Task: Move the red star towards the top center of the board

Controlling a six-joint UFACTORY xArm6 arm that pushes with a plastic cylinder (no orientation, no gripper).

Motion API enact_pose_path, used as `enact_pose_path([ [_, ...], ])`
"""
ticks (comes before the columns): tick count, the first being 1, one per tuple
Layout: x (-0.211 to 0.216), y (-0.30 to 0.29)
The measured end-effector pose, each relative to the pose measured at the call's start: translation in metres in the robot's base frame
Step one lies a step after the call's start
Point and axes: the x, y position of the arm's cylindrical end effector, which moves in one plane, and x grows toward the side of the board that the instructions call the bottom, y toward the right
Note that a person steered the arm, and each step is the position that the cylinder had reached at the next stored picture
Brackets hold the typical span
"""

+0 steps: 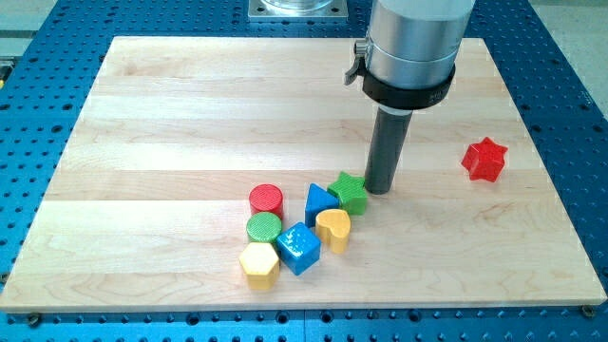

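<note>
Eight blocks on the table. Red star sits alone at the view's right, about 3 o'clock from board centre, well apart from everything else. My tip is down just beside the green star, at its 3 o'clock; contact can't be confirmed. Red star lies at roughly 2 o'clock from my tip. End effector is a bare rod, nothing to spread or pinch. Cluster at 6 o'clock of centre: red cylinder, green cylinder, yellow hexagon, blue cube, yellow heart, blue triangle, packed close together.
</note>
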Motion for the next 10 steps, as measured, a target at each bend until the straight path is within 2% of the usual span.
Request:
enact_pose_path([
  [1,0.007,0.010],
  [2,0.020,-0.015],
  [4,0.047,-0.015],
  [5,0.044,0.069],
  [6,0.022,0.150],
  [7,-0.003,0.189],
  [9,-0.022,0.090],
  [10,-0.054,0.077],
])
